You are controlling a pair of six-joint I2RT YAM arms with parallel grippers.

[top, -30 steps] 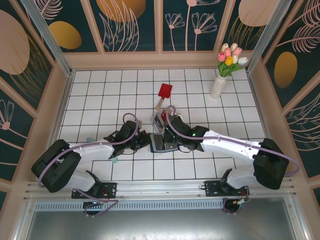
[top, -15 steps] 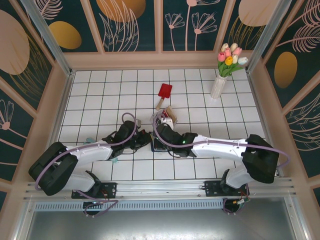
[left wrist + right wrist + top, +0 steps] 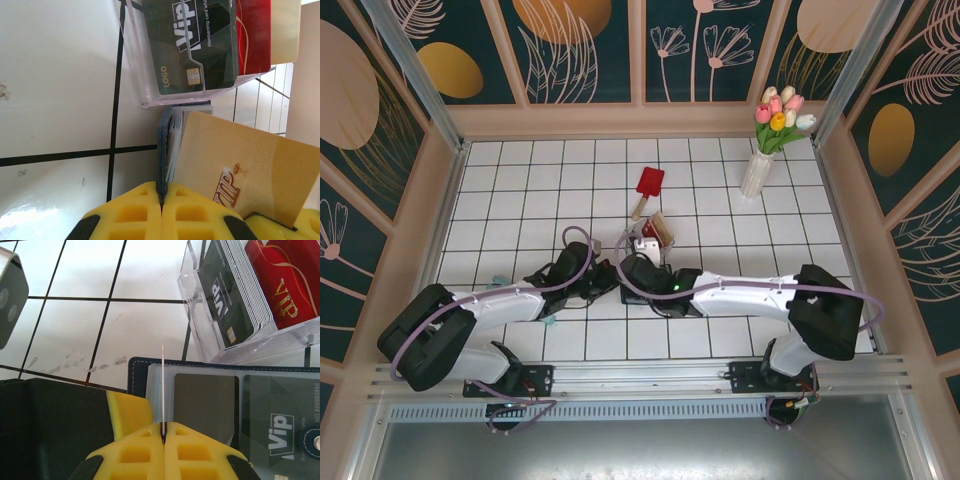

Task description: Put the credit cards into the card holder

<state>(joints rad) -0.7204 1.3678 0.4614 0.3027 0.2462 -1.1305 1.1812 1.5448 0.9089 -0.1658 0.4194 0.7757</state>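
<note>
A: Left jaws?
B: Clenched on the wallet (image 3: 162, 145). They pinch its navy edge, which the left wrist sees edge-on with the sleeve pages stacked just beside it.
A: Right jaws?
B: Clenched on a gold card (image 3: 235, 165) with VIP print. From the right wrist it's edge-on, a thin line (image 3: 162, 385) rising straight from the pads.
A: Card against the wallet?
B: It's over the open wallet (image 3: 205, 400), near the left end of the sleeves. Its long edge sits just beside the pages. Can't tell if it's in a slot or only touching.
A: Wallet contents?
B: Clear sleeves, open face up. One dark VIP card (image 3: 285, 440) already sits in a sleeve, with a snap stud at the right edge.
A: Other cards?
B: In the clear box (image 3: 132, 50), just beyond the wallet's far edge and close to it. There's a dark stack (image 3: 200, 45) with a chip and a LOGO print, and a red card (image 3: 255, 35) beside it. Both stand tilted in the box.
A: Wider scene?
B: From the top view both arms meet mid-worktop (image 3: 520, 180), which is white tile with a black grid. A red paddle (image 3: 649, 183) lies past the box. A vase of tulips (image 3: 757, 172) stands far right, well apart.
</note>
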